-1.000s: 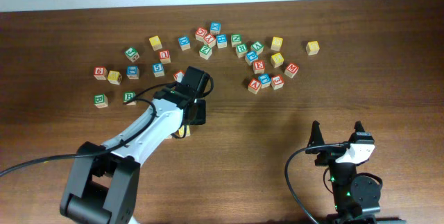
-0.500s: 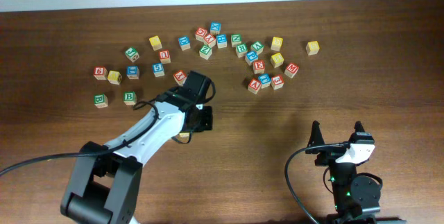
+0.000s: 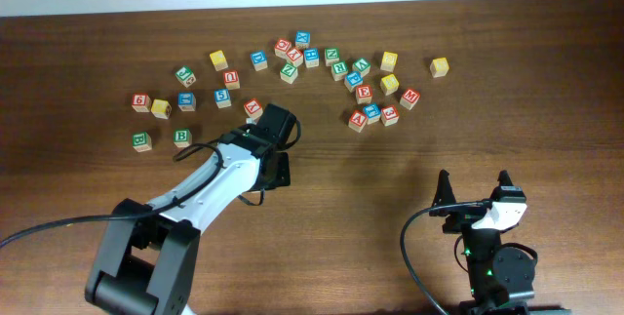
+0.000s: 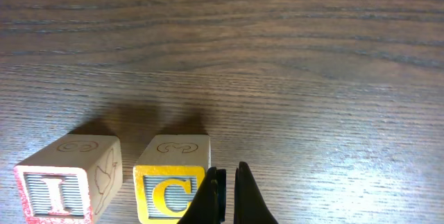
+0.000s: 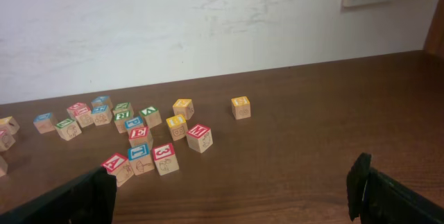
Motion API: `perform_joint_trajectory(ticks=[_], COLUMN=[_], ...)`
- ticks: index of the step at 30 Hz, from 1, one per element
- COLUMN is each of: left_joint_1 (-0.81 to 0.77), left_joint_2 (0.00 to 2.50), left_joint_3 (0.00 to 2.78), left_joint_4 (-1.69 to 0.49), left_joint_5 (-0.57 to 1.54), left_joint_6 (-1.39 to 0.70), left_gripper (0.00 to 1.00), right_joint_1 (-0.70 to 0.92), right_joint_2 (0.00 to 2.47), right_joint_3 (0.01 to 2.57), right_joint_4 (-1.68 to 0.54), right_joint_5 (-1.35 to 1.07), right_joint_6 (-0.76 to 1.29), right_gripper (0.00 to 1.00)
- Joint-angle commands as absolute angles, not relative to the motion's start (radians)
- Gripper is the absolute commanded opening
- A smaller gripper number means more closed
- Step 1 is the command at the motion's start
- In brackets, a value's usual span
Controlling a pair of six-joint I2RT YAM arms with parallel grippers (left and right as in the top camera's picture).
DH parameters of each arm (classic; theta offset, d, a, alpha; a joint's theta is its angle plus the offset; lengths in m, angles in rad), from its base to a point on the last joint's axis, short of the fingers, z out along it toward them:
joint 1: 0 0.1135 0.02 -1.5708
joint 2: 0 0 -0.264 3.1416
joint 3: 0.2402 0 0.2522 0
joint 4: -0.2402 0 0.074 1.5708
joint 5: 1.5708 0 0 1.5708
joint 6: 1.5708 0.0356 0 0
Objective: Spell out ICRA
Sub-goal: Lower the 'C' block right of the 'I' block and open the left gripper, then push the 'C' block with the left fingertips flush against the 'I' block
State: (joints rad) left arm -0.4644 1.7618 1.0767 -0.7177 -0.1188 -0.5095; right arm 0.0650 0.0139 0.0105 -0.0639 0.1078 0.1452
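Observation:
In the left wrist view the red-faced I cube and the yellow C cube stand side by side on the wood, I on the left. My left gripper is shut on nothing, its tips just right of the C cube. Overhead, the left gripper covers both cubes. A red A cube lies in the right cluster, also in the right wrist view as the red A cube. I cannot tell which green cube bears R. My right gripper stands open near the front right, right gripper empty.
Several other letter cubes are scattered across the far half of the table, in a left group and a middle-right group. A lone yellow cube sits far right. A white wall backs the table.
The left gripper's jaws have shut and it has slid a little toward the table's front. The yellow cube edge that showed beside the arm is now covered. The right arm has not moved.

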Motion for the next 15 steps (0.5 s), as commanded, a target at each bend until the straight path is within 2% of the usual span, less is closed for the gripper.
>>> perform_joint_trajectory(ticks=[1,15], left_joint_1=[-0.467,-0.466], left_joint_2=[1.774,1.774], left_joint_3=[1.068,1.068], left_joint_4=[-0.724,-0.695], left_joint_5=[-0.155,-0.182], left_joint_6=[-0.531,-0.531], left_gripper=[0.00,0.00], right_joint_1=[0.057,0.057], right_joint_2=[0.006,0.006], right_joint_3=[0.006,0.006], right_joint_4=[-0.072,-0.072], right_joint_5=[0.117,0.117], right_joint_6=[0.138,0.138], right_gripper=[0.98,0.98])
